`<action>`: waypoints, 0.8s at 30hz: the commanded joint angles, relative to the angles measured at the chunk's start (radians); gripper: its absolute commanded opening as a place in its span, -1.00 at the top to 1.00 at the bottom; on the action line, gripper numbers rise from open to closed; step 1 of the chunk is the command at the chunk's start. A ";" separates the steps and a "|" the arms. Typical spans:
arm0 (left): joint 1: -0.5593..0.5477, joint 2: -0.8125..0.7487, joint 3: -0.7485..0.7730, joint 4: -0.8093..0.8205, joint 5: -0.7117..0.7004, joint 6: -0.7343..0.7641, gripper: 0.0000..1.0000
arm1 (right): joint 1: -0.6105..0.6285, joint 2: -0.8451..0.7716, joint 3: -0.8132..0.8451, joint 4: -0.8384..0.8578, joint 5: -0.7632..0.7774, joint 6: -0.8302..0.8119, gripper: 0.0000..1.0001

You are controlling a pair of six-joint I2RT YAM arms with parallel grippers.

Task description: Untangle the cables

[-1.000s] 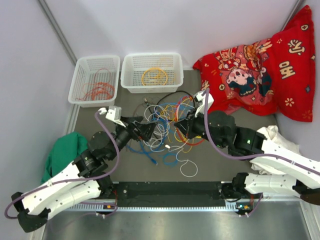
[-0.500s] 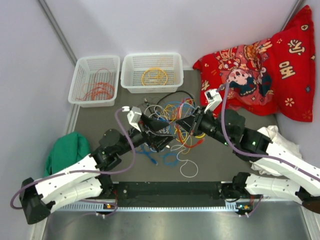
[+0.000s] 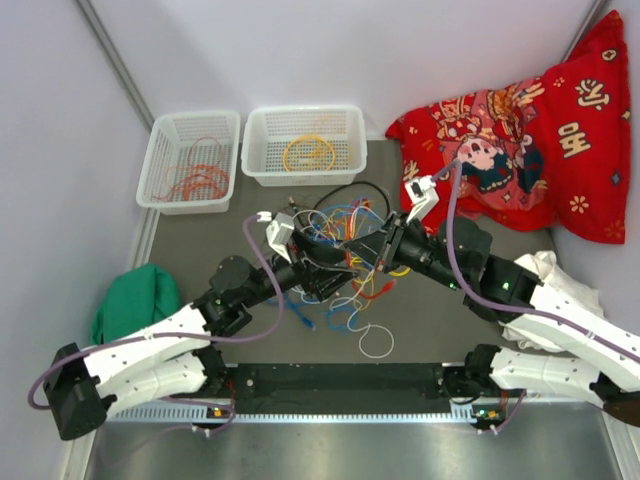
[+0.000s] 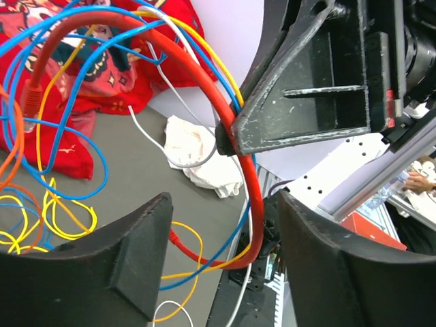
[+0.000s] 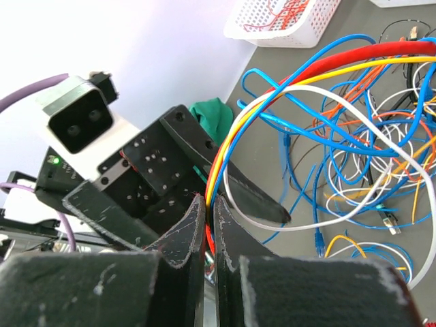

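**Presently: red cable pinched by one gripper, bracketed by the other, mid-table**

Item: the cables (image 3: 345, 270). A loose tangle of blue, yellow, orange, white and black loops at the middle of the table (image 3: 200, 240), with a few strands trailing toward the near edge. Part of the heap is lifted.

Holder: right gripper (image 5: 208, 203). The jaws are together, clamped on the red cable (image 4: 235, 102). Yellow and blue strands run into the same pinch.

Approaching: left gripper (image 4: 221, 218). The jaws are apart and hold nothing.

Governing relation: in the left wrist view the red cable drops from the right gripper's pinch straight into the gap between the left fingers (image 4: 136, 252). It lies closer to the finger on the right of that view, then curls away low toward the left of that view. Its long axis here runs down through the gap, not across the tips. The left arm is the free one, and it sits just beside the pinch. By this reading, closing would take the cable directly below the right gripper's hold. Blue and yellow strands share the gap and may be caught with it.

Change from a second ago: the left gripper stood at the tangle's left side, apart from the right gripper. It has since reached across toward the table's middle and now meets it. The right gripper has stayed over nearly the same spot.
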 commanded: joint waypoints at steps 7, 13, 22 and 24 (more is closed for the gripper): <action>-0.003 0.093 0.088 0.024 0.013 -0.046 1.00 | -0.006 -0.037 -0.009 -0.006 0.073 0.001 1.00; -0.003 0.053 0.182 -0.150 -0.041 0.026 1.00 | -0.007 -0.111 -0.078 -0.047 0.150 0.011 -0.03; 0.000 -0.047 0.317 -0.537 -0.405 0.094 1.00 | -0.007 -0.079 0.008 -0.263 0.321 0.016 -0.81; 0.006 -0.027 0.328 -0.557 -0.470 0.063 1.00 | -0.007 -0.079 -0.014 -0.299 0.363 0.065 -0.81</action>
